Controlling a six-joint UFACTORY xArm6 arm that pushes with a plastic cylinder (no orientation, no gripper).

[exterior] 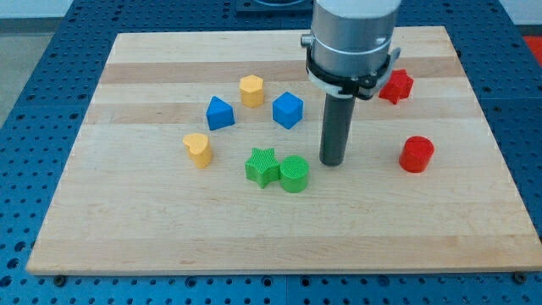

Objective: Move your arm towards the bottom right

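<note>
My tip (pixel 332 163) rests on the wooden board (pixel 169 237) a little right of centre. A green cylinder (pixel 294 174) lies just to its left and slightly lower, with a green star (pixel 262 166) touching that cylinder's left side. A blue cube (pixel 288 109) stands up and to the left of my tip. A red cylinder (pixel 416 154) lies to its right, and a red star (pixel 395 85) sits up and to the right, partly behind the arm's housing (pixel 351 42).
A blue block (pixel 220 113), a yellow hexagonal block (pixel 251 90) and a yellow heart-shaped block (pixel 198 149) stand on the board's left half. The board lies on a blue perforated table (pixel 34 51).
</note>
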